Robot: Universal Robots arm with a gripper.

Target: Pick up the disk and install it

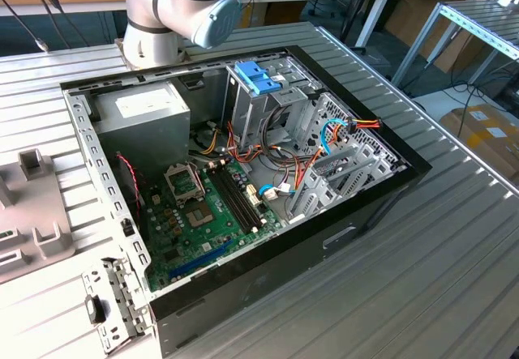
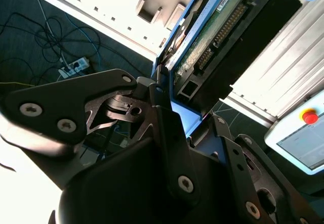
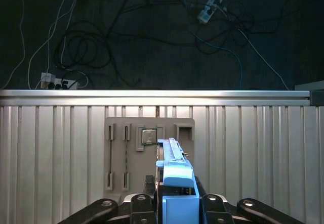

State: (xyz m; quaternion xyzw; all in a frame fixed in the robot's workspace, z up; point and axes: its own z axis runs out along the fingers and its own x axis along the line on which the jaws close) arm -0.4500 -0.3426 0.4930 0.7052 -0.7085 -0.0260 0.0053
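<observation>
The disk (image 3: 174,181) sits edge-on, clamped in the claw (image 3: 177,203), its long axis pointing straight out from it, above the ribbed counter (image 3: 55,148).

We see the exterior view lit brightly and evenly from above, with a soft sheen on the ribbed table (image 1: 454,237) and shallow shadow inside the open computer case (image 1: 92,156). In the second wrist view a pale panel (image 2: 101,1) burns out to white while the black gripper (image 2: 179,118) sits in shadow. In the first wrist view glare streaks the table's rail (image 3: 152,95) against a dim floor (image 3: 152,32), and the disk (image 3: 178,183) catches light.
</observation>
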